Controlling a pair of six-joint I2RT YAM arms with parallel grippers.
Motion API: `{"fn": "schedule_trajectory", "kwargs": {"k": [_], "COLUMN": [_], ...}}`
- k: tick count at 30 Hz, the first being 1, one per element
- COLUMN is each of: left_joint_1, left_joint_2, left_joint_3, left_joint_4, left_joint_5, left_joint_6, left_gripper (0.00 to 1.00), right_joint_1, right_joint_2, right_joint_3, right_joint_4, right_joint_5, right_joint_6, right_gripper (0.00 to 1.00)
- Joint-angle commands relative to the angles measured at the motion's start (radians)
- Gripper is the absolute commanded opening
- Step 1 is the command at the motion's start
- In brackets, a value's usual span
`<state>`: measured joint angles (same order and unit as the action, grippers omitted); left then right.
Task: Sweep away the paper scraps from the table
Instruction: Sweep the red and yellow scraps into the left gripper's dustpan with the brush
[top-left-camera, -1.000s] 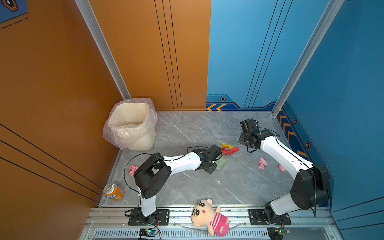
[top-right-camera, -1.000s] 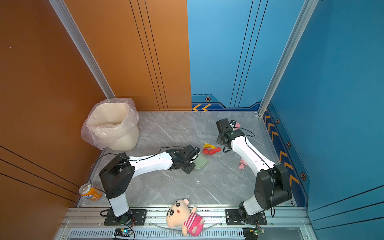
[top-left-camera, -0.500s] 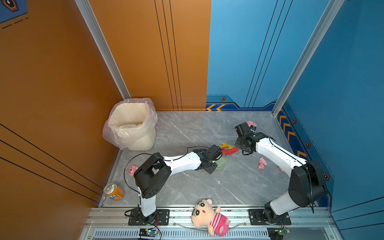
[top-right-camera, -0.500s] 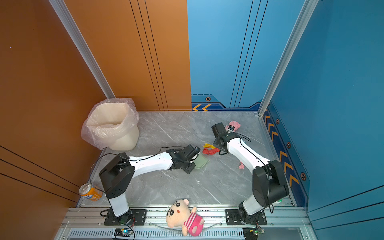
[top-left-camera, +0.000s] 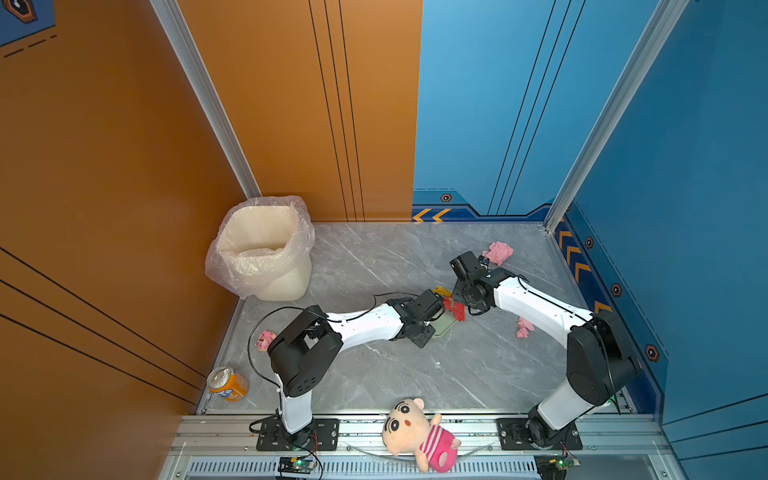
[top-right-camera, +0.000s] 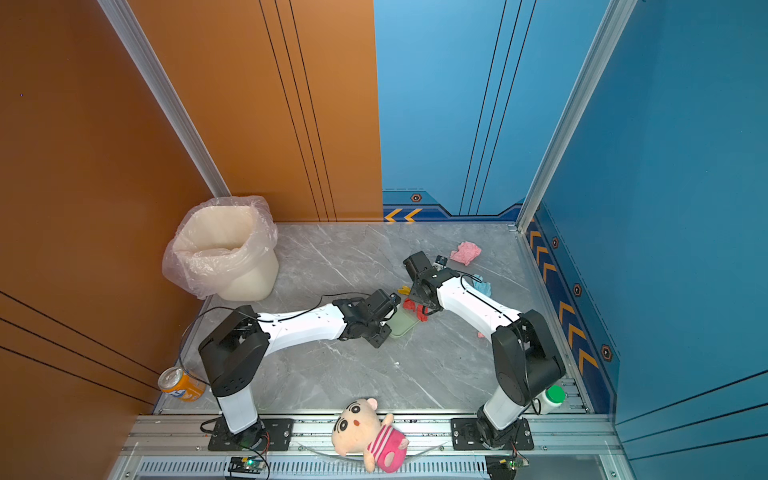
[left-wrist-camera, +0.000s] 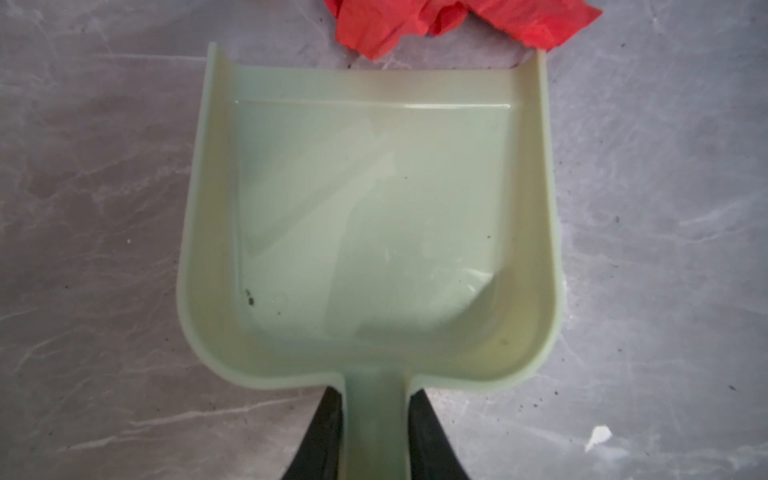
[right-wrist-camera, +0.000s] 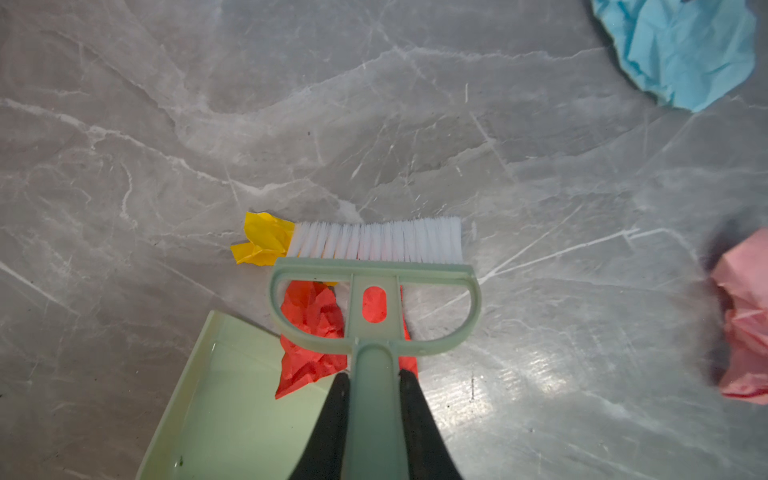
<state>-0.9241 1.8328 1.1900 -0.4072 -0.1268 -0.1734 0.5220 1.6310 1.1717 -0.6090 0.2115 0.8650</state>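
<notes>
Left wrist view: the left gripper (left-wrist-camera: 374, 392) has its black fingers pressed onto the narrow handle of the pale green dustpan (left-wrist-camera: 365, 208), one on each side. The pan lies flat on the table (left-wrist-camera: 83, 208). Its long axis runs straight out from the grip, and its open lip is turned away toward the red scraps (left-wrist-camera: 386, 25), which lie right at that lip.

From the right wrist camera, the right gripper (right-wrist-camera: 374, 376) pinches the green brush (right-wrist-camera: 374, 270) by its stem in the same way. The stem points away from the grip and the head sits crosswise, with white bristles on the far side. Red paper shows beneath the brush's frame, between bristles and pan, and one corner overlaps the pan's lip. A yellow scrap (right-wrist-camera: 262, 243) touches one end of the bristles. Farther out, a light blue scrap (right-wrist-camera: 681, 50) and a pink scrap (right-wrist-camera: 744, 316) lie well apart from the brush.

In both top views a plush doll (top-left-camera: 419, 432) lies on the near rail and a can (top-left-camera: 227, 383) sits in the near left corner. The two grippers meet mid-table, with the pan's mouth facing the right arm. Beyond the right wrist a crumpled pink wad (top-left-camera: 498, 252) lies near the back wall. A lined bin (top-left-camera: 266, 249) stands in the far left corner.
</notes>
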Motion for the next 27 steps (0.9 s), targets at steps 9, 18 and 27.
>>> {"fn": "schedule_trajectory", "kwargs": {"k": [9,18,27], "left_joint_1": [-0.011,-0.005,-0.001], "left_joint_2": [0.032,0.028,0.028], "left_joint_3": [0.020,0.019,0.019], "left_joint_4": [0.011,0.014,0.015], "left_joint_5": [0.026,0.030,0.036], "left_joint_6": [-0.008,-0.009,-0.013], "left_gripper": [0.16,0.16,0.16], "right_joint_1": [0.042,0.011,-0.048], "right_joint_2": [-0.032,-0.045,-0.095], "right_joint_3": [-0.040,-0.032,-0.033], "right_joint_4": [0.014,-0.042,-0.110], "right_joint_5": [-0.198,-0.271,-0.323], "right_joint_6": [-0.108,-0.235,-0.364], "right_gripper": [0.00,0.00,0.00]}}
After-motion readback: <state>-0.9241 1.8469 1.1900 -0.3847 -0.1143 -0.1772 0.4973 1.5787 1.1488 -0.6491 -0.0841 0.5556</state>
